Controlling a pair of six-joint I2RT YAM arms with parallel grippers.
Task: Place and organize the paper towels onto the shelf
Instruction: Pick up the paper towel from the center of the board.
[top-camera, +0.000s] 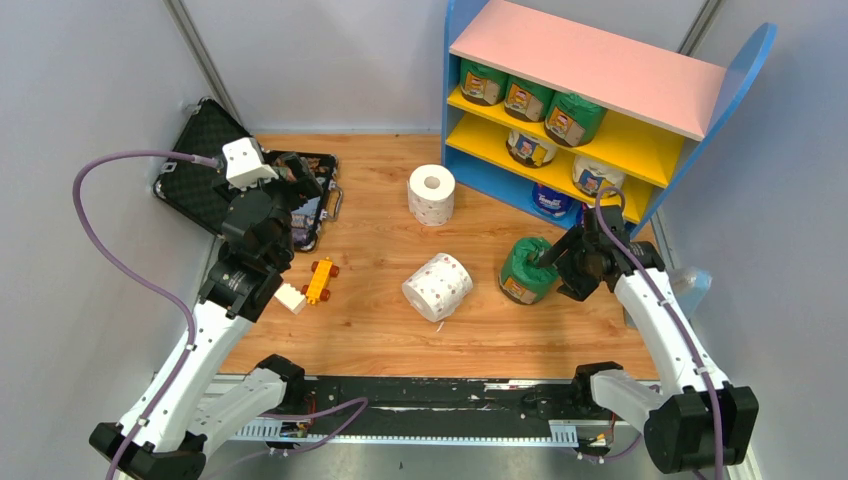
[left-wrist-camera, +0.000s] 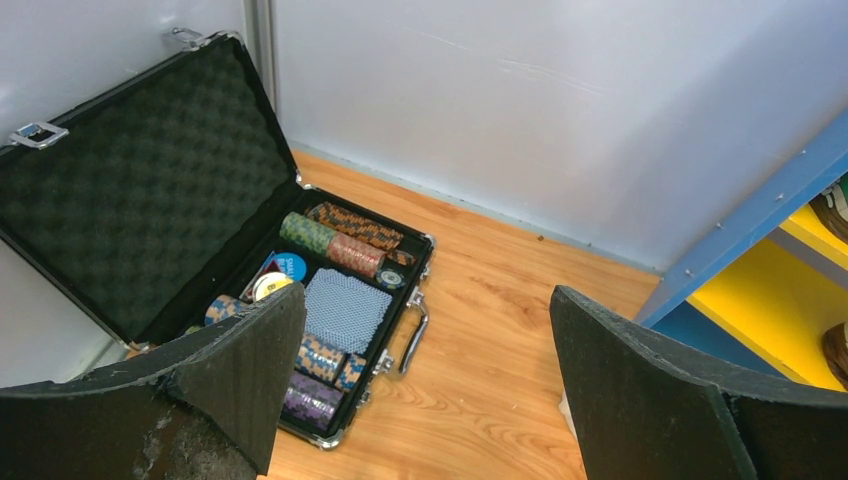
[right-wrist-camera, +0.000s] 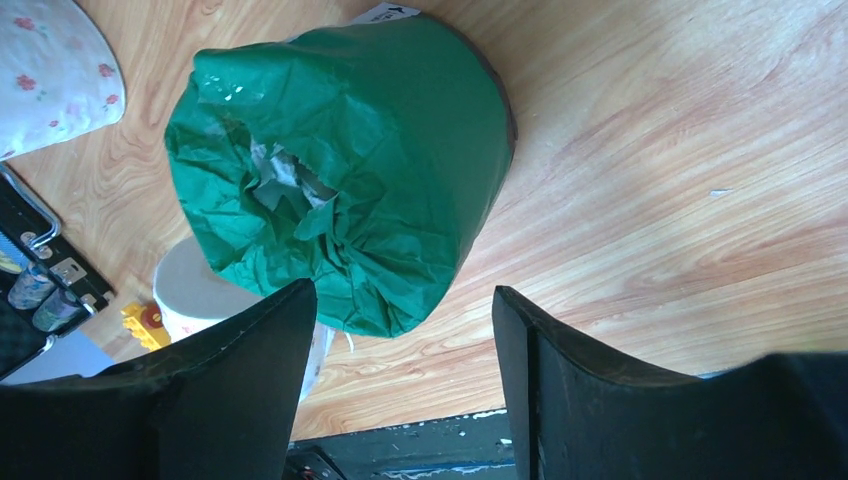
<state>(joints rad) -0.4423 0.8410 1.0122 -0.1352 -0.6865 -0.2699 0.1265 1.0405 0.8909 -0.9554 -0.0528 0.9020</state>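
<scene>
Both pincers are spread: left pincer above the open case, right pincer just beside the green roll standing on the bench near the shelf.

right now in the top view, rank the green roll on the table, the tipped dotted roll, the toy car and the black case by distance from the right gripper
1. Green roll, right beside the right gripper.
2. Tipped dotted roll, mid-table, to its left.
3. Toy car, further left.
4. Black case, far left corner.
</scene>
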